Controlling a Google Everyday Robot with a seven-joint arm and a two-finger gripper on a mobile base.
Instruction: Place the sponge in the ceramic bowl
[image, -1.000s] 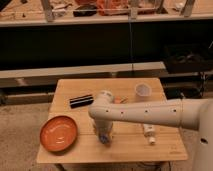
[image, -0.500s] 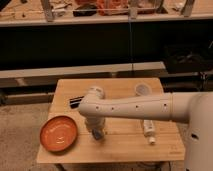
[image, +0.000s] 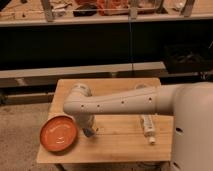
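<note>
Sponge is only peeking out as a little blue-grey bit at the bottom of the gripper, with the jaws clenched on it. It sits just beside the right rim of the ceramic bowl, not in it. I can't tell whether it's touching the worktop or hanging just off it. The bowl sits at the front left corner. The big white arm reaches in from the right across the middle. A white tube lies on its side further right, well apart from the bowl.
</note>
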